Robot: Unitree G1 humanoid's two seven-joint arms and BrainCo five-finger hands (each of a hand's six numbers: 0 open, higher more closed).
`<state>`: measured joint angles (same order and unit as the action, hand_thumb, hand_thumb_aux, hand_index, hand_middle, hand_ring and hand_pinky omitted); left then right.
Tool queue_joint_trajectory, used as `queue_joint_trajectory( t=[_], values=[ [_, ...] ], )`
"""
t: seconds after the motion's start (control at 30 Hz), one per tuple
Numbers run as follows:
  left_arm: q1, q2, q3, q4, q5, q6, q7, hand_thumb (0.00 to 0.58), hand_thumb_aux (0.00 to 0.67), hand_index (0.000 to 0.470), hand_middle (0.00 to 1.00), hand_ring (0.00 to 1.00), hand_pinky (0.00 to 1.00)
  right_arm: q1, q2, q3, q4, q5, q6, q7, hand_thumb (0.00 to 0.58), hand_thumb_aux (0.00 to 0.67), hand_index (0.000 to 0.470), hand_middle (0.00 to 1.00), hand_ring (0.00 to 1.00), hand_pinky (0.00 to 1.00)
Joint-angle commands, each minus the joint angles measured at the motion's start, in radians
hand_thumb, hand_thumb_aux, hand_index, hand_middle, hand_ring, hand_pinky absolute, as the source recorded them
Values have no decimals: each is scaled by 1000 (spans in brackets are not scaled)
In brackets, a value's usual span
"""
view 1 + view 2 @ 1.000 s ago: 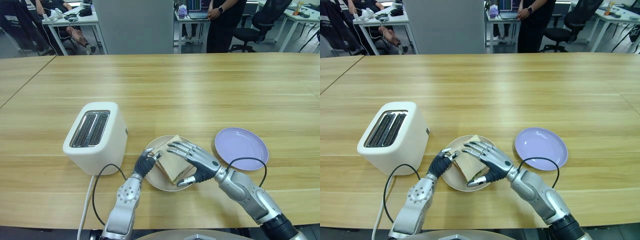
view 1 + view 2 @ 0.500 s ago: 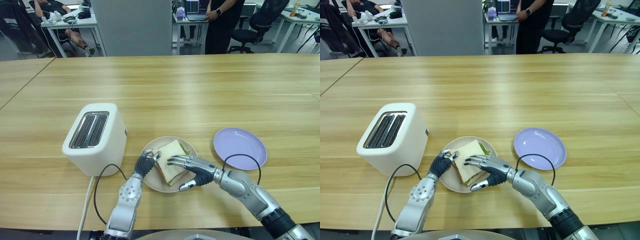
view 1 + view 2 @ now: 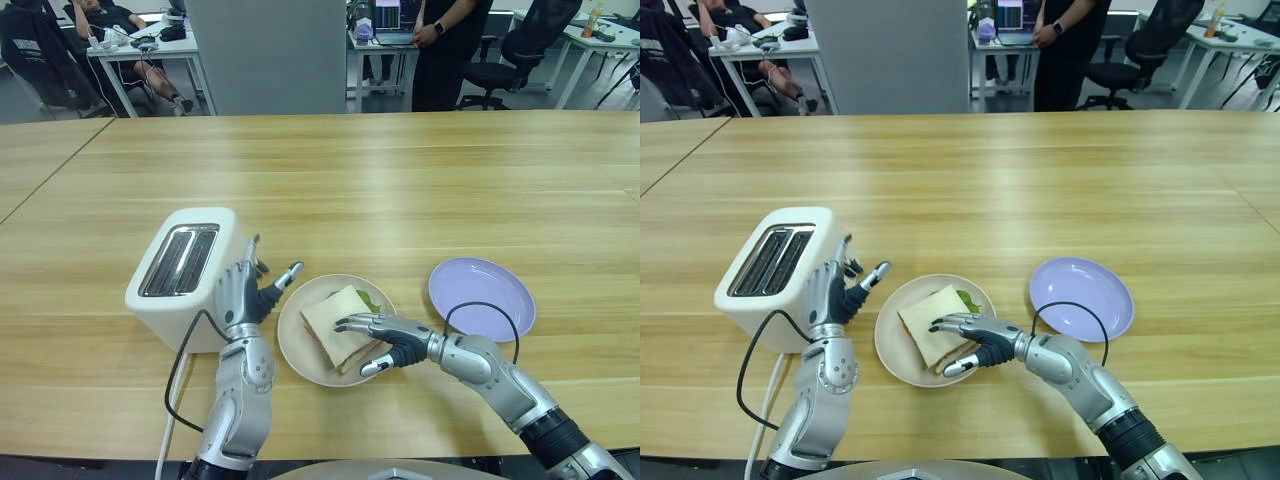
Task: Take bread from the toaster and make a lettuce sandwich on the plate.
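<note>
A sandwich [image 3: 330, 322] of two bread slices with green lettuce [image 3: 367, 299] peeking out at its far edge lies on the beige plate [image 3: 296, 347]. My right hand [image 3: 385, 339] rests at the sandwich's right side, fingers spread, with fingertips on the top slice and thumb at the near edge. My left hand [image 3: 244, 290] is raised between the plate and the cream toaster [image 3: 185, 275], fingers spread and holding nothing. The toaster's two slots look dark, with no bread in them.
An empty lilac plate [image 3: 482, 297] sits to the right of the beige one. A black cable [image 3: 178, 371] loops beside my left forearm, and another black cable [image 3: 480, 311] arcs over my right forearm. The far half of the wooden table is bare.
My left hand left the plate's rim, rose and opened beside the toaster. The top slice settled flat on the sandwich under my right hand, which lowered and drew slightly right.
</note>
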<state>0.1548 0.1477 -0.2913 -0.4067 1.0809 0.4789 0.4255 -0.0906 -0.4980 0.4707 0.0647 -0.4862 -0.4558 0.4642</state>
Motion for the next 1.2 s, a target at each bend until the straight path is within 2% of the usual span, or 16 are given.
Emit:
queue_joint_trajectory(
  t=[0.03, 0.13, 0.2, 0.3, 0.33, 0.37, 0.4, 0.43, 0.47, 0.5, 0.53, 0.57, 0.7, 0.9, 1.0, 1.2],
  values=[
    [15, -26, 26, -59, 85, 26, 26, 0, 0, 0, 416, 416, 416, 38, -21, 30, 51, -10, 46, 58, 0, 0, 0, 0, 0, 0],
    [34, -77, 53, -62, -106, -65, -4, 0, 0, 0, 337, 337, 337, 46, 2, 7, 11, 37, 69, 53, 0, 0, 0, 0, 0, 0],
    [57, -114, 67, -52, -310, -194, -40, 0, 0, 0, 282, 282, 282, 55, 30, -22, -53, 125, 124, 72, 0, 0, 0, 0, 0, 0],
    [107, -170, 79, -44, -687, -416, -169, 0, 0, 0, 310, 310, 310, 76, 90, -85, -198, 323, 264, 111, 0, 0, 0, 0, 0, 0],
    [129, -169, 75, -42, -764, -471, -210, 516, 447, 307, 463, 463, 463, 83, 108, -112, -250, 392, 319, 119, 0, 0, 0, 4, 4, 4],
    [152, -164, 69, -39, -835, -514, -258, 577, 620, 426, 549, 549, 549, 91, 122, -137, -294, 457, 381, 126, 0, 0, 0, 263, 263, 263],
    [182, -154, 61, -41, -905, -555, -306, 580, 670, 460, 588, 588, 588, 100, 134, -165, -339, 532, 451, 134, 0, 0, 0, 369, 369, 369],
    [214, -141, 53, -47, -962, -595, -347, 580, 670, 460, 608, 608, 608, 110, 141, -187, -377, 594, 505, 141, 0, 0, 0, 486, 486, 486],
    [247, -122, 42, -56, -1013, -623, -394, 580, 670, 460, 612, 612, 612, 123, 142, -206, -412, 655, 558, 150, 100, 60, 41, 576, 576, 576],
    [282, -96, 27, -68, -1054, -649, -440, 580, 670, 460, 592, 592, 592, 140, 134, -221, -446, 714, 607, 167, 417, 315, 216, 604, 604, 604],
    [316, -73, 15, -81, -1097, -660, -483, 580, 670, 460, 592, 592, 592, 159, 124, -233, -477, 761, 633, 182, 417, 315, 216, 604, 604, 604],
    [353, -41, -1, -96, -1144, -663, -534, 580, 670, 460, 569, 569, 569, 186, 102, -235, -510, 811, 667, 214, 580, 670, 460, 659, 659, 659],
    [483, 82, -31, -150, -1218, -664, -655, 580, 670, 460, 565, 565, 565, 308, -2, -188, -587, 855, 673, 328, 580, 670, 460, 718, 718, 718],
    [651, 273, -59, -177, -1183, -612, -769, 580, 670, 460, 780, 780, 780, 447, -69, -98, -552, 794, 677, 345, 580, 670, 460, 945, 945, 945],
    [644, 307, -68, -104, -1119, -554, -771, 580, 670, 460, 839, 839, 839, 457, -48, -63, -504, 754, 692, 308, 580, 670, 460, 1000, 1000, 1000],
    [538, 245, -58, 13, -1065, -460, -719, 580, 670, 460, 886, 886, 886, 395, 29, -63, -394, 667, 729, 195, 580, 670, 460, 1000, 1000, 1000]
  ],
)
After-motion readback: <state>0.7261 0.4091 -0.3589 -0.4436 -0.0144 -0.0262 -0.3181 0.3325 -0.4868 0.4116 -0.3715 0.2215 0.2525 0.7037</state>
